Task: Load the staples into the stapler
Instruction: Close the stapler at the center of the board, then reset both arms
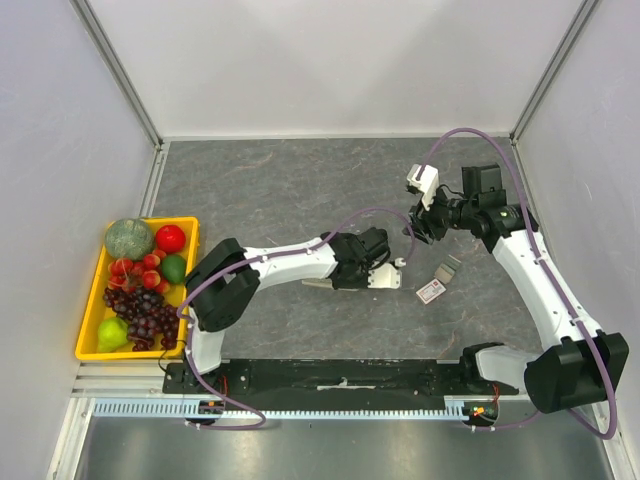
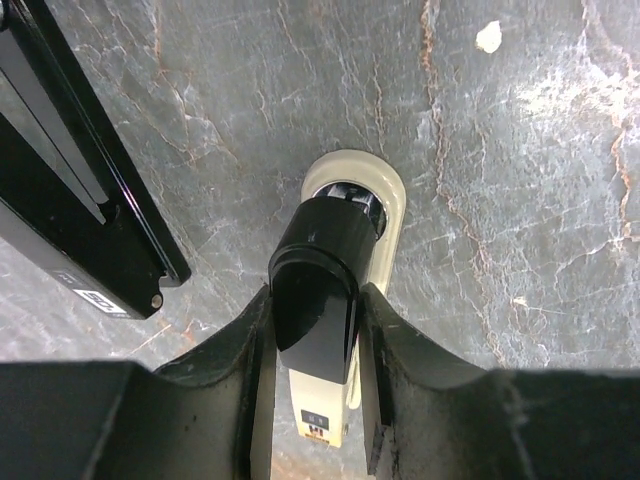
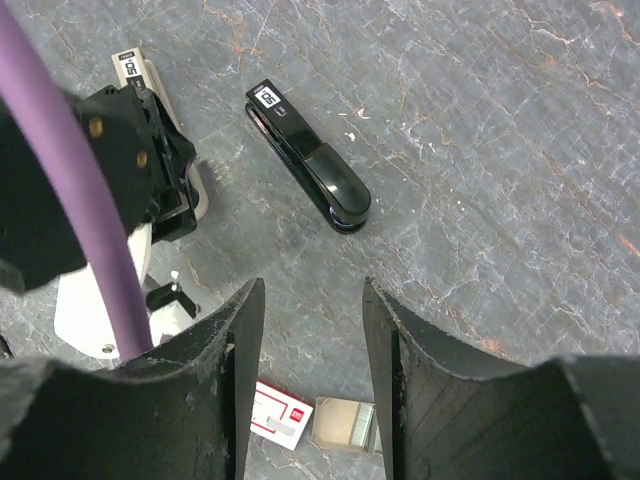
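A cream stapler with a black top (image 2: 318, 250) lies on the grey table, and my left gripper (image 2: 317, 300) is shut on its sides. From above, that gripper (image 1: 385, 272) sits mid-table. The staples' white and red box (image 3: 280, 415) lies beside its brown inner tray of grey staple strips (image 3: 350, 425). Both lie low between the fingers of my right gripper (image 3: 312, 290), which hovers open and empty above the table. In the top view, the box (image 1: 430, 291) and tray (image 1: 447, 268) lie right of the left gripper and below the right gripper (image 1: 418, 228).
A second, all-black stapler (image 3: 310, 170) lies on the table close to the left gripper and shows at the left edge of the left wrist view (image 2: 80, 200). A yellow bin (image 1: 86, 335) of fruit stands at the far left. White walls enclose the table.
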Motion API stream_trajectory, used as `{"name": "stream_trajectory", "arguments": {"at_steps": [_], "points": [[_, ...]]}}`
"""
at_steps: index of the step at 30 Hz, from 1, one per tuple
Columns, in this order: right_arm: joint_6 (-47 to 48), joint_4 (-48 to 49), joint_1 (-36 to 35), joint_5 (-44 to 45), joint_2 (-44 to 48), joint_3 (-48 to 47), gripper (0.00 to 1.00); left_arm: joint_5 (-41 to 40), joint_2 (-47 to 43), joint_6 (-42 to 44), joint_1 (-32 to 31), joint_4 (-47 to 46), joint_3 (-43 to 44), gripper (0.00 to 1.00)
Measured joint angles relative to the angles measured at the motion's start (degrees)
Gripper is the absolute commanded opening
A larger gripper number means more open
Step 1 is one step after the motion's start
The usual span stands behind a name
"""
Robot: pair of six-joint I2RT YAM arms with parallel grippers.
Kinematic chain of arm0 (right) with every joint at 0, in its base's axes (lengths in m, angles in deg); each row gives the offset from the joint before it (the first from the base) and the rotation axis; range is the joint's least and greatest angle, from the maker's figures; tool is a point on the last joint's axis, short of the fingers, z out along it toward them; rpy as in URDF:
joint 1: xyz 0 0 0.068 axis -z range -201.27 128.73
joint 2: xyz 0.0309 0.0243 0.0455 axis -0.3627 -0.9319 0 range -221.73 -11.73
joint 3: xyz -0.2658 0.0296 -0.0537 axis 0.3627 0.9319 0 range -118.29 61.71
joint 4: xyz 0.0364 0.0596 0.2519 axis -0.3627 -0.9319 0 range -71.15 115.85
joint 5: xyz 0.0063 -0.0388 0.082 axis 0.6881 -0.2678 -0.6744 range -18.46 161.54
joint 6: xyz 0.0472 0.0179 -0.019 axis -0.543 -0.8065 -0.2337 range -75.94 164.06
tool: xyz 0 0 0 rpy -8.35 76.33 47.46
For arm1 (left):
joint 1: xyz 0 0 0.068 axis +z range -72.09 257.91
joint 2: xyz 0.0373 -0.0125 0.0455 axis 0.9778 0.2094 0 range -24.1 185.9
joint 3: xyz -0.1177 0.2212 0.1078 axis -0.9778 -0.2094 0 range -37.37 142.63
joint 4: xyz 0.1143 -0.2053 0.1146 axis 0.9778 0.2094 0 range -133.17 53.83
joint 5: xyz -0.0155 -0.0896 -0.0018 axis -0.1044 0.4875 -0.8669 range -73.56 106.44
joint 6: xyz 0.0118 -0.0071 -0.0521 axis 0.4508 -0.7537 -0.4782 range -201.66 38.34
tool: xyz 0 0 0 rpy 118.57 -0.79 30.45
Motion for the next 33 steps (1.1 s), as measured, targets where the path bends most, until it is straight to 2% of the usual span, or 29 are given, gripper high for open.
{"name": "stream_trajectory", "arguments": {"at_steps": [5, 6, 9, 19, 25, 26, 29, 31, 32, 33], "points": [[0.0, -0.1, 0.0, -0.3, 0.1, 0.0, 0.54, 6.3, -3.0, -0.3, 2.4, -3.1, -2.5, 0.55], [0.0, -0.1, 0.0, -0.3, 0.1, 0.0, 0.54, 7.7, -3.0, -0.7, 2.8, -3.2, -3.2, 0.62], [0.0, -0.2, -0.1, -0.4, 0.2, 0.2, 0.54, 10.2, -3.7, -1.4, 3.0, -2.8, -5.3, 0.70], [0.0, -0.5, -0.1, -0.7, 0.3, 0.4, 0.55, 12.2, -6.1, -2.1, 5.8, -1.9, -7.1, 0.75], [0.0, -0.5, -0.1, -0.7, 0.3, 0.4, 0.56, 13.3, -11.9, -2.3, 9.7, -1.9, -6.9, 0.80], [0.0, -0.5, -0.1, -0.6, 0.3, 0.4, 0.57, 13.6, -12.9, -2.3, 10.3, -1.9, -6.9, 0.99], [0.0, -0.5, 0.0, -0.1, 0.9, 0.4, 0.63, 15.6, -17.2, -2.6, 12.6, -2.4, -6.8, 0.99], [0.1, -0.5, 0.2, 0.5, 1.6, 0.4, 0.72, 17.2, -20.1, -2.7, 14.1, -2.4, -6.8, 0.99], [0.0, -0.5, 0.4, 1.0, 1.9, 0.4, 0.91, 18.0, -21.9, -2.7, 14.9, -2.3, -6.9, 0.99], [-0.1, -0.5, 0.5, 1.5, 2.3, 0.4, 0.98, 19.0, -23.7, -2.7, 15.8, -2.3, -7.0, 0.99]]}}
